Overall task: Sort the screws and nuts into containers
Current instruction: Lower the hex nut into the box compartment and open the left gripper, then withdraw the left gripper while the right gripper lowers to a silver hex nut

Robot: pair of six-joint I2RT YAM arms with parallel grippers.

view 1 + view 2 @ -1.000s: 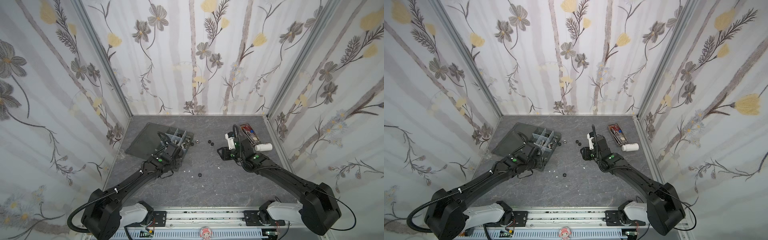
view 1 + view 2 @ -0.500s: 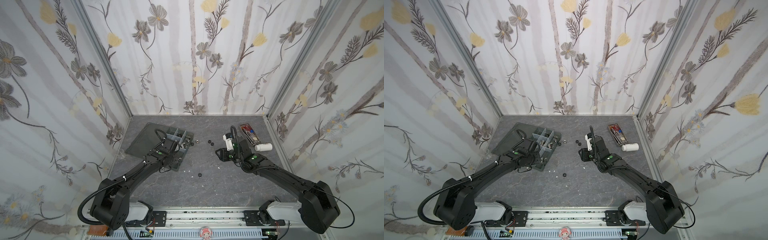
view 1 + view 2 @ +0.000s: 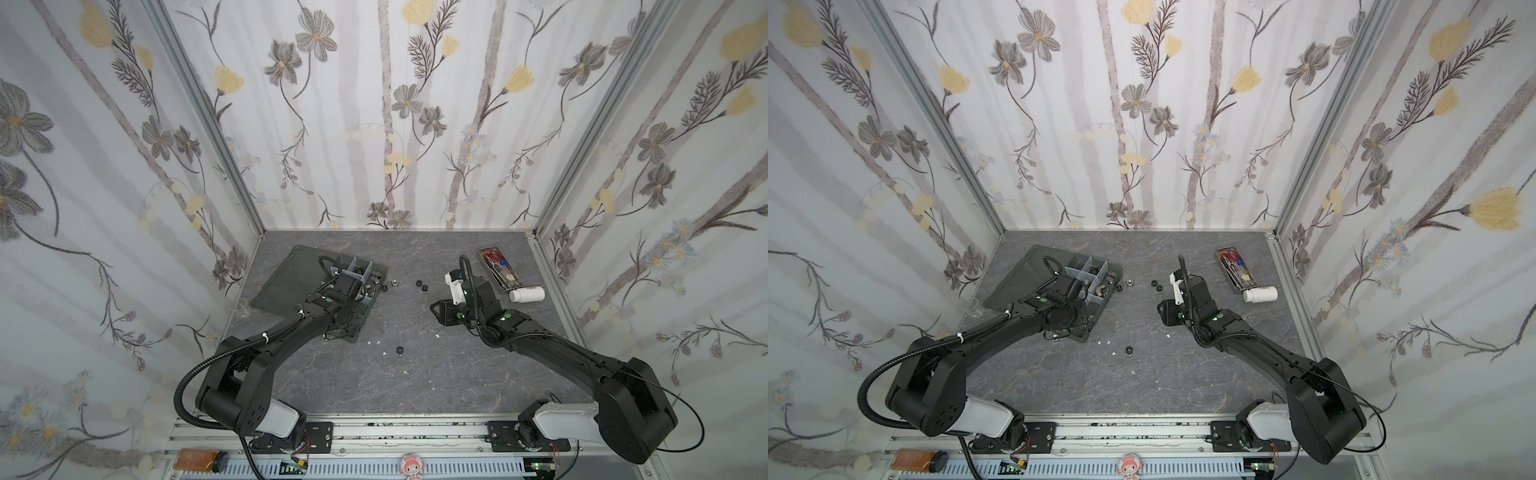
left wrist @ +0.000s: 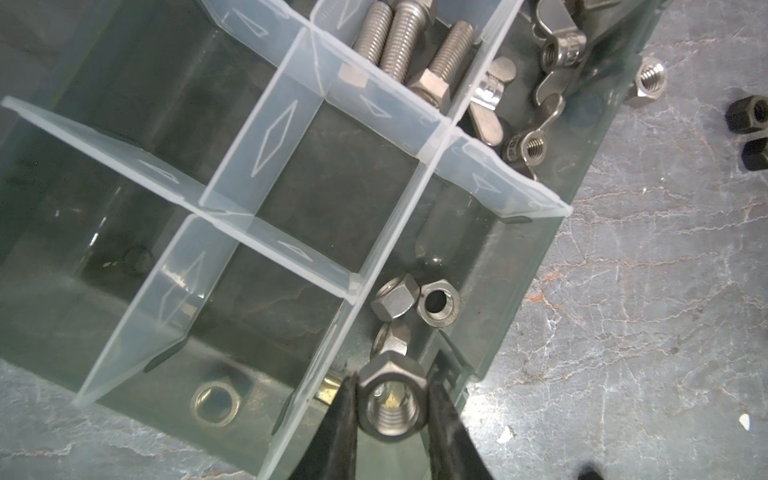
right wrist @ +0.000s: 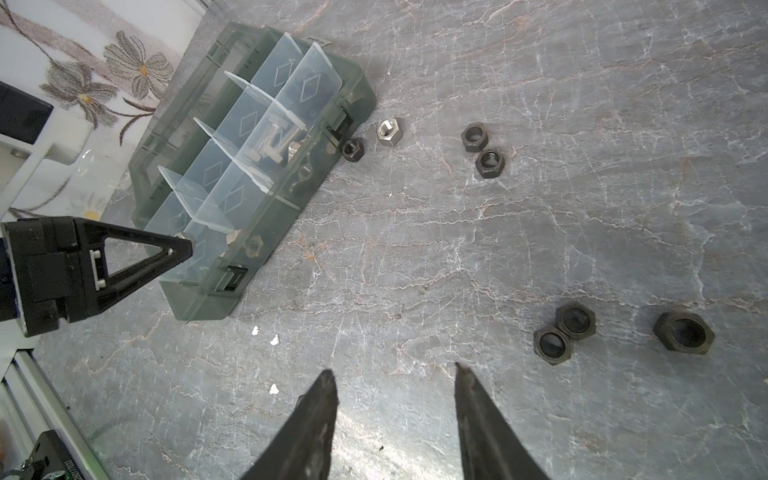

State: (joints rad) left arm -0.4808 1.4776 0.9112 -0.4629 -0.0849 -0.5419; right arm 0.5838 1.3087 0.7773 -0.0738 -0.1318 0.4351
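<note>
The organizer box (image 4: 515,270) is smooth, smoky translucent plastic; its dividers (image 4: 266,137) are clear plastic with a frosted look. The screws (image 4: 440,58) and wing nuts (image 4: 557,45) inside are silver metal, satin rather than mirror-bright, as is the hex nut (image 4: 392,405) between the matt black fingers (image 4: 347,419) of the left gripper (image 4: 392,382). On the desk (image 5: 540,228) the loose nuts (image 5: 681,332) are dull black metal, except one silver one. The desk is grey, stone-veined, with a faint sheen.
</note>
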